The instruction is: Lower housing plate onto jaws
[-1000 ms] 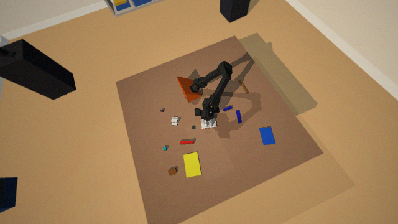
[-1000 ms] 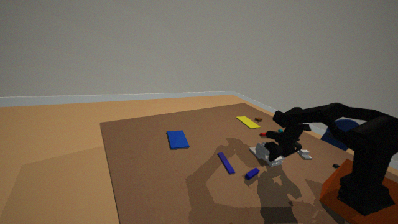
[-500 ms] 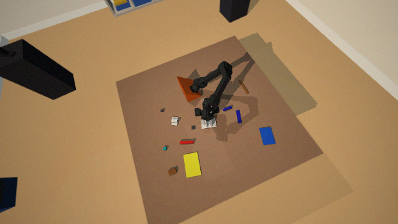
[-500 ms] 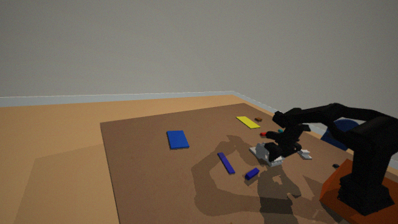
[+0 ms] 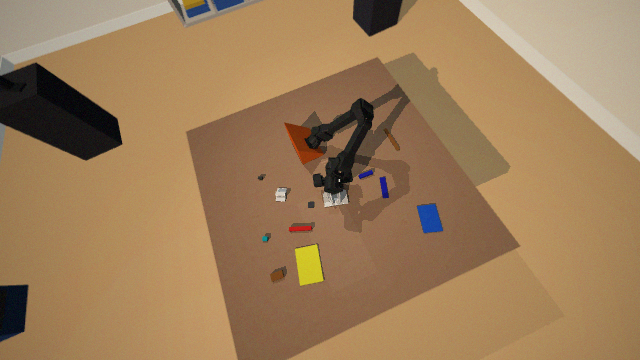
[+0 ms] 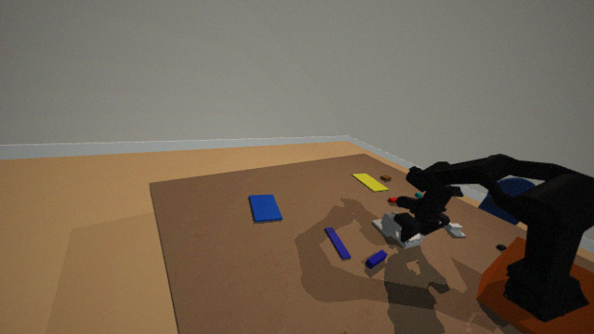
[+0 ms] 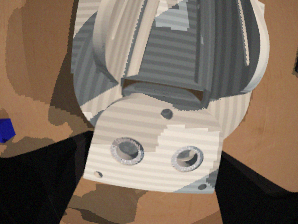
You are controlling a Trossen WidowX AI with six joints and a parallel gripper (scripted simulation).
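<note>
The pale housing plate (image 7: 152, 177) has two ringed holes and lies across the lower middle of the wrist view. My gripper (image 7: 154, 147) (image 5: 334, 192) is shut on it, with one black finger at each side edge. Beyond the plate, the two pale curved jaws (image 7: 111, 45) (image 7: 259, 55) stand left and right of a grey channel. The white assembly also shows under the hand in the top view (image 5: 336, 200) and the exterior view (image 6: 390, 226). The plate covers the stubs and pins, so whether it touches them or sits level cannot be told.
A small white part (image 5: 281, 194) (image 6: 457, 230) and a dark block (image 5: 311, 204) lie beside the assembly. Two dark blue bars (image 5: 384, 187) (image 5: 366, 174) lie on its other side. A red bar (image 5: 300, 228), a yellow plate (image 5: 309, 265) and a blue plate (image 5: 430, 218) lie farther out.
</note>
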